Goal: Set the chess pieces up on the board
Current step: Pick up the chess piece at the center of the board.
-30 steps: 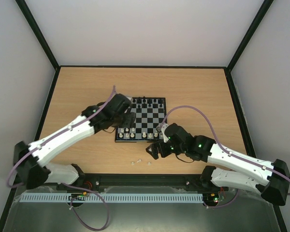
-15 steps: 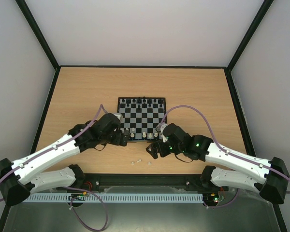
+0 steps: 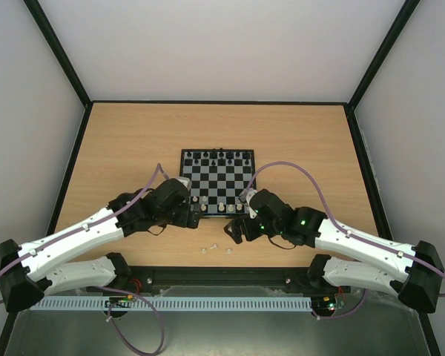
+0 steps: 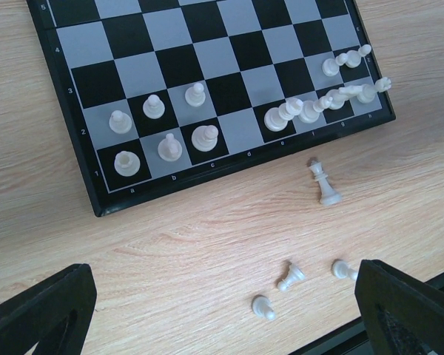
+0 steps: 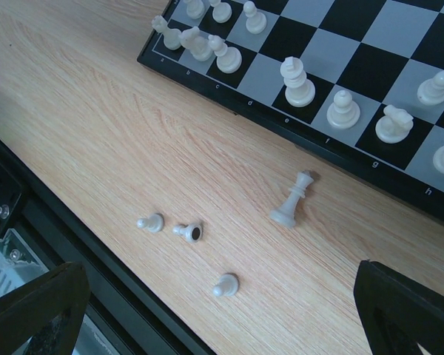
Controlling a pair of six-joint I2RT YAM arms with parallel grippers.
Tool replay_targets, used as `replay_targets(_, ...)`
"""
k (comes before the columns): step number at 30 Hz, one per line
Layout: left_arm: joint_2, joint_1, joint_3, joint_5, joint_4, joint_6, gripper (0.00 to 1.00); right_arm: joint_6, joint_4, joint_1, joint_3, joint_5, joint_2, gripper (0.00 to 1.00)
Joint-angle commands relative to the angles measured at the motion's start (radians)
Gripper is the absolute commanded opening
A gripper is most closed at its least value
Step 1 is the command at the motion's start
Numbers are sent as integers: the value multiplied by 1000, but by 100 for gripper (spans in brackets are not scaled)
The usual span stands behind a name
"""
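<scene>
The pale wooden bench (image 3: 119, 141) carries the small black-and-grey checkered chessboard (image 3: 224, 172) at its middle. The left pincer (image 4: 222, 310) and right pincer (image 5: 222, 310) both gape wide, holding nothing, near the board's front edge. Most tiny cream plastic chess pieces (image 4: 205, 137) occupy its near rows (some lean together). A taller piece (image 5: 292, 198) and three small pieces (image 5: 152, 221) rest on bare wood just beside it.

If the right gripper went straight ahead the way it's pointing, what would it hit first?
Likely the table, at or just beside the loose pawn ahead of the right gripper, whose fingers stand open; depth is unclear.

Cream chess pieces (image 4: 205, 137) partly on board (image 4: 229, 52)
</scene>
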Motion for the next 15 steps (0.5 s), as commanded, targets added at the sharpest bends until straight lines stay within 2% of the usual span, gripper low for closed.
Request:
replay_targets(1,18,-11,3,-17,-1,-21,99,6,-34,-3,14,20,-17,99)
replay_targets(15,117,-120,-21,-23,52,-89,99,17,-34,-3,6,56,-77,98)
